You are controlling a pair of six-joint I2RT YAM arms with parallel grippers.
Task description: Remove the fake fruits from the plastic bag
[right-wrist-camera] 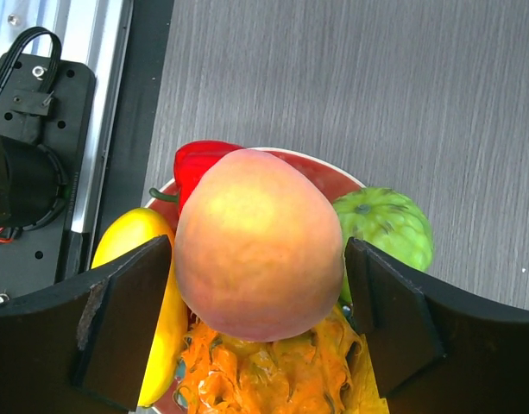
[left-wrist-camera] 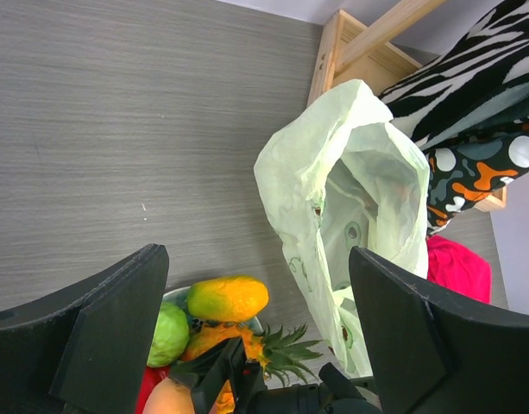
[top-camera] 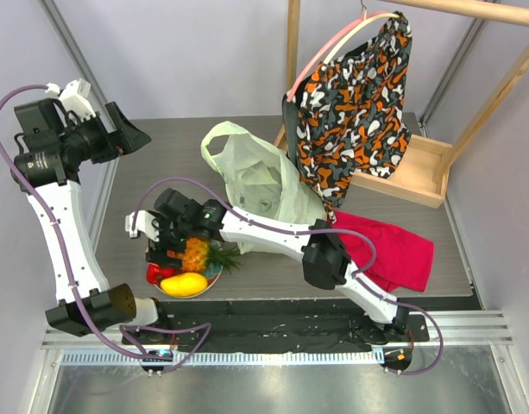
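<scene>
We see the plastic bag point(top-camera: 255, 185) lying with its mouth gaping just behind and to the right of the plate point(right-wrist-camera: 316, 168). The left gripper point(left-wrist-camera: 257, 259) hangs raised, behind and to the left of the plate, its fingers spread wide around nothing. On the plate lie the pineapple point(right-wrist-camera: 273, 379), a yellow mango point(right-wrist-camera: 147, 285), the green fruit point(right-wrist-camera: 385, 228) and the red piece point(right-wrist-camera: 199, 164). Directly above it, the right gripper point(right-wrist-camera: 257, 250) has the peach point(right-wrist-camera: 251, 216) filling the gap between its widely parted fingers and resting on the pineapple, and we cannot tell whether the pads press it.
</scene>
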